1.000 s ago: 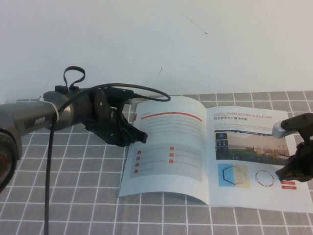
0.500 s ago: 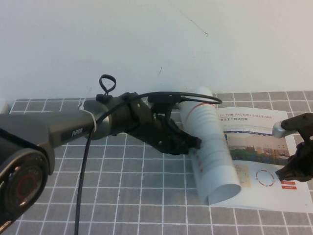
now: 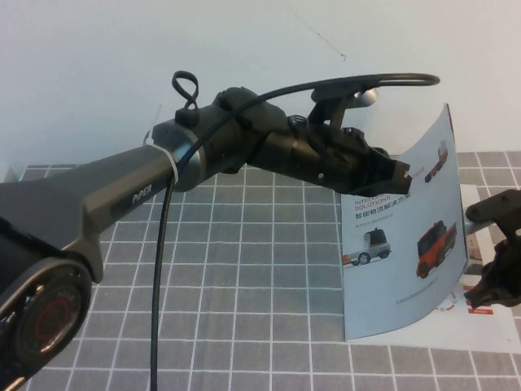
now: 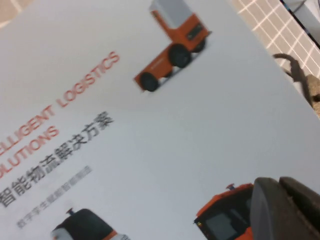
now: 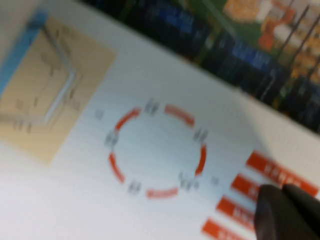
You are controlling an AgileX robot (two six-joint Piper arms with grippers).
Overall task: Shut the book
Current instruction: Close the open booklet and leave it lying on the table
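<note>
The book lies on the right side of the grid cloth. Its left half [image 3: 399, 261] now stands upright and bowed, with the cover and its printed orange vehicles facing me. My left gripper [image 3: 400, 175] is shut and its fingertips touch the upper part of that cover [image 4: 150, 125], both fingers [image 4: 272, 210] on the same side of it. The inside right page [image 3: 488, 324] lies flat behind the raised half. At the table's right edge, my right gripper [image 3: 487, 295] is shut with its tips [image 5: 290, 212] resting on that page [image 5: 150, 150] near the red labels.
A grey checked cloth [image 3: 244, 269] covers the table, and a white wall rises behind it. The left arm reaches across the middle of the table, and its black cable [image 3: 159, 285] hangs down at the left.
The left arm has swung up and to the right, carrying the book's left half from flat, through a curl, to upright over the right page. The right gripper has stayed on the page.
</note>
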